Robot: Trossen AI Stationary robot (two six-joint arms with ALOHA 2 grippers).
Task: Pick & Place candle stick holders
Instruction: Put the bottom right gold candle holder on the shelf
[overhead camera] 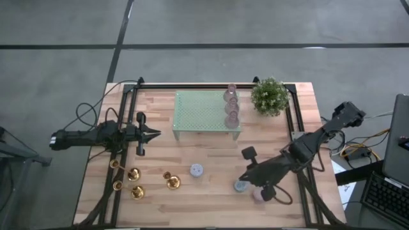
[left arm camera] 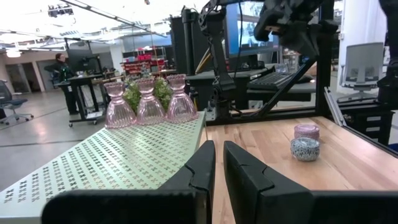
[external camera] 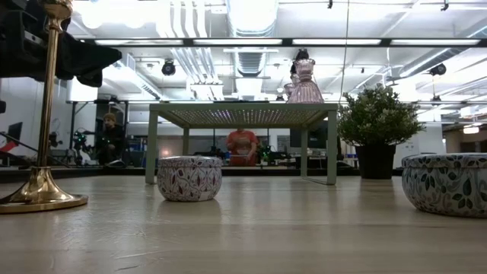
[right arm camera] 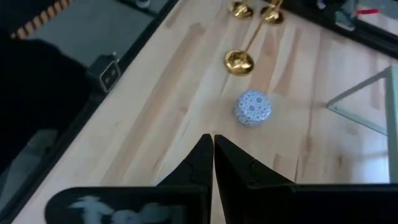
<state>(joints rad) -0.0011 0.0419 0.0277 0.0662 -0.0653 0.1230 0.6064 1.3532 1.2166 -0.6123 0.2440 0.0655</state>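
Desk (overhead camera: 211, 191) of pale wood planks carries everything, ringed by a black frame. A green perforated rack (overhead camera: 206, 112) stands toward its far side, with three pink glass holders (overhead camera: 231, 107) lined along one end and a potted plant (overhead camera: 269, 96) just beside them. Both dark arms hang over the desk. The left end effector (overhead camera: 153, 133) hovers near the rack's left edge, its fingers nearly together with only a slim gap, holding nothing. The right end effector (overhead camera: 244, 177) is raised near the front, fingers pressed together and empty, just beside a blue candle tin (overhead camera: 241, 186) and a lilac one (overhead camera: 258, 193) that the arm partly hides. Another patterned tin (overhead camera: 196, 170) sits mid-desk. The gold holders (overhead camera: 135, 182) cluster at the front left, well apart from the rack; one stands nearer the middle tin. From table height only one gold holder (external camera: 42, 114) shows, its top cut off. No writing is legible anywhere.
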